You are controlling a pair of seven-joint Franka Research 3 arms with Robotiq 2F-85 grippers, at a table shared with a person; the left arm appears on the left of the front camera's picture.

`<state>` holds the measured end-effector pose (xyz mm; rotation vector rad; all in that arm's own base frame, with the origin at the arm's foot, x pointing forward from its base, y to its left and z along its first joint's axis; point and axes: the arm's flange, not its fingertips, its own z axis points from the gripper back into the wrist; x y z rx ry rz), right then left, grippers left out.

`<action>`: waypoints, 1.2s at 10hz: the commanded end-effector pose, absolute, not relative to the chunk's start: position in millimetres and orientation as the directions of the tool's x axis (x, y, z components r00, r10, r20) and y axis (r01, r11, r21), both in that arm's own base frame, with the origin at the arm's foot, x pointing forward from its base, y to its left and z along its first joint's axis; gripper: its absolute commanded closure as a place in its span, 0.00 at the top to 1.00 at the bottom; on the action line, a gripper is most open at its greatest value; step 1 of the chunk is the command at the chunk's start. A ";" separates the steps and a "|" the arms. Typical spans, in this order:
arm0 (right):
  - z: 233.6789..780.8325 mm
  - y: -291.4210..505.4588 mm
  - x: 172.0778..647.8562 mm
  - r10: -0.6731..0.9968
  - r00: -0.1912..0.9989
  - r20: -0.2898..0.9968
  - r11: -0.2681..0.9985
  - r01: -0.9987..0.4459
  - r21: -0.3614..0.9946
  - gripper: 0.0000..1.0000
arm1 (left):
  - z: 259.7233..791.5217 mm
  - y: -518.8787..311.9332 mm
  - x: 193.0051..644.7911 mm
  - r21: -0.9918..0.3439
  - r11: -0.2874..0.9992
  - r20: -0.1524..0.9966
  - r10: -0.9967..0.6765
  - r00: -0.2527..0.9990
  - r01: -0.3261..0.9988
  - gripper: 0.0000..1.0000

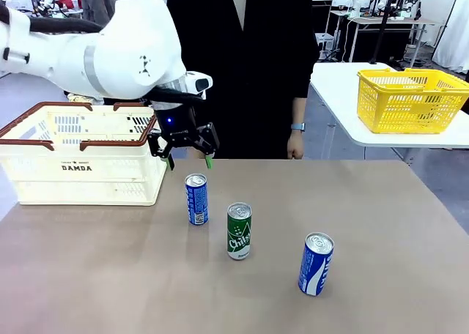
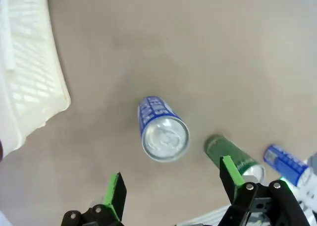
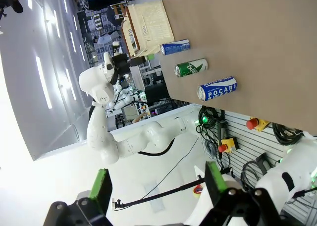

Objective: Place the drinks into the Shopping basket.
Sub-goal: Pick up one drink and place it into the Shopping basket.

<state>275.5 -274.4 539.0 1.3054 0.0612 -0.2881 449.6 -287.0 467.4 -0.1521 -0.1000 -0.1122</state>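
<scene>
Three drinks stand upright on the brown table: a blue can [image 1: 196, 199] at the left, a green can [image 1: 239, 231] in the middle and a second blue can [image 1: 316, 264] at the right. My left gripper [image 1: 189, 159] hangs open just above and behind the left blue can [image 2: 162, 131], which sits between and beyond its green fingertips [image 2: 115, 188]. The green can [image 2: 232, 156] and other blue can [image 2: 286, 162] lie to one side. The cream Shopping basket [image 1: 80, 157] stands at the table's left. My right gripper [image 3: 156, 186] is open, far from the cans [image 3: 217, 88].
A person in black stands at the far side with a hand [image 1: 295, 145] near the table edge. A yellow mesh basket [image 1: 410, 99] rests on a white side table at the right. The basket wall [image 2: 29, 82] is close beside my left gripper.
</scene>
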 end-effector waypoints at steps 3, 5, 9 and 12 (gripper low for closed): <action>542.8 -273.4 275.0 -0.173 0.961 -0.215 0.226 0.252 0.941 1.00 | 431.0 -300.1 466.5 -0.104 0.992 0.087 -0.057 0.995 0.066 1.00; 542.8 -273.4 275.0 -0.173 0.961 -0.215 0.226 0.252 0.941 1.00 | 415.2 -307.1 468.0 -0.122 0.989 0.075 -0.069 0.995 0.078 1.00; 542.8 -273.4 275.0 -0.173 0.961 -0.215 0.226 0.252 0.941 1.00 | 396.0 -306.9 469.2 -0.080 0.995 0.050 -0.056 0.997 0.060 1.00; 542.8 -273.4 275.0 -0.173 0.961 -0.215 0.226 0.252 0.941 1.00 | 389.8 -308.8 468.8 -0.044 0.997 0.066 -0.057 0.996 0.060 0.00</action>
